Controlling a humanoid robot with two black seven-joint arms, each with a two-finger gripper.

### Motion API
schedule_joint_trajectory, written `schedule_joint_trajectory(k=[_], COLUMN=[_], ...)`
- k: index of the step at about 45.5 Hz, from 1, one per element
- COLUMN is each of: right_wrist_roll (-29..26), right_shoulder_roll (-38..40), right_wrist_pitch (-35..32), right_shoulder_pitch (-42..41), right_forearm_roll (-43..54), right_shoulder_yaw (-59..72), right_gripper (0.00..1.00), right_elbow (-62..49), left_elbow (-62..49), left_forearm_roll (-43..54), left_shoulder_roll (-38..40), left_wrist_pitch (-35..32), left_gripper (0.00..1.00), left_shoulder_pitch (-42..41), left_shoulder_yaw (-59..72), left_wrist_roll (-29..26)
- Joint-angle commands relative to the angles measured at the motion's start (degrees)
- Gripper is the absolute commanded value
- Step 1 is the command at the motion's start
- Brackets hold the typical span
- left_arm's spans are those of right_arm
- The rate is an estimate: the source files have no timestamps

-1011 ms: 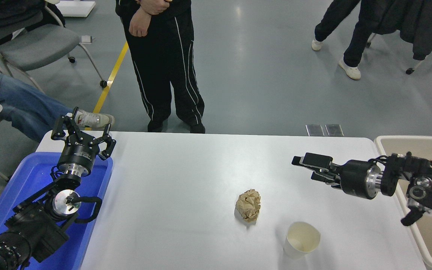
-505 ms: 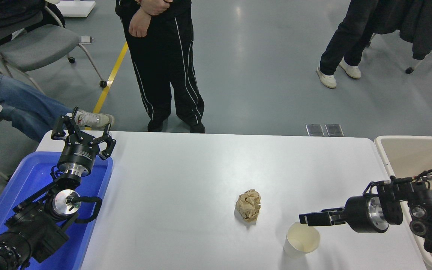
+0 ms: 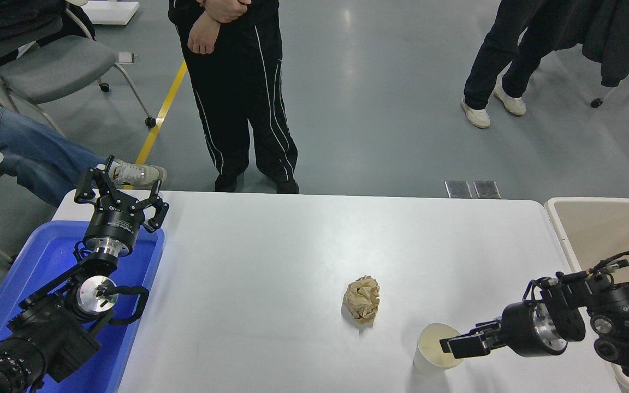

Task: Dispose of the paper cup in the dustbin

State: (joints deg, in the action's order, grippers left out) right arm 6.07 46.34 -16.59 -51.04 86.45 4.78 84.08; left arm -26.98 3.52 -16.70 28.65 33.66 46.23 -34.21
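**A:** where's the small white tapered paper cup (image 3: 438, 349) vs the right gripper (image 3: 452, 345)?

**B:** Upright near the surface's near edge, toward the right corner. Fingers are parted at its right rim, one looks inside. Big beige plastic dustbin (image 3: 568, 241) is off the right edge. Left gripper (image 3: 120, 188) is parked, open.

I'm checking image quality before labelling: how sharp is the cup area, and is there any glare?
Head view: the paper cup and right hand look sharp, no motion blur; soft glare patches lie on the floor; the white table is evenly lit, with a faint shadow beside the brown paper ball.
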Motion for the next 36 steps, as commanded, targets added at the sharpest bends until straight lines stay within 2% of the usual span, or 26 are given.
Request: schedule_joint_trajectory(k=[1,2,5,11,19,36], right_wrist_roll=[0.3,0.3,0.3,0.3,0.4,0.4], right_shoulder_roll=[-1.2,-1.2,-1.2,-1.2,-1.0,-0.9], right_wrist_pitch=[0.4,0.4,0.4,0.5,0.5,0.4], right_shoulder_pitch=[0.2,0.0,-0.3,-0.5,-1.3,-4.0], right_forearm_roll=[2.8,3.0,2.9,2.9,2.8,0.0], right_shoulder_yaw=[0.8,0.8,0.8,0.8,0.9,3.0], right_gripper=[0.52,0.41,0.27,0.08,0.0,0.0], right_elbow=[-1.2,-1.3,-1.3,-1.3,-1.2,-1.0], left_elbow=[0.0,0.0,0.0,0.0,0.0,0.0], left_forearm_roll=[0.0,0.0,0.0,0.0,0.0,0.0], left_shoulder_roll=[0.0,0.0,0.0,0.0,0.0,0.0], left_wrist_pitch=[0.0,0.0,0.0,0.0,0.0,0.0], left_gripper=[1.0,1.0,1.0,1.0,1.0,1.0], left_shoulder_pitch=[0.0,0.0,0.0,0.0,0.0,0.0], left_shoulder_yaw=[0.0,0.0,0.0,0.0,0.0,0.0], left_wrist_roll=[-0.1,0.0,0.0,0.0,-0.1,0.0])
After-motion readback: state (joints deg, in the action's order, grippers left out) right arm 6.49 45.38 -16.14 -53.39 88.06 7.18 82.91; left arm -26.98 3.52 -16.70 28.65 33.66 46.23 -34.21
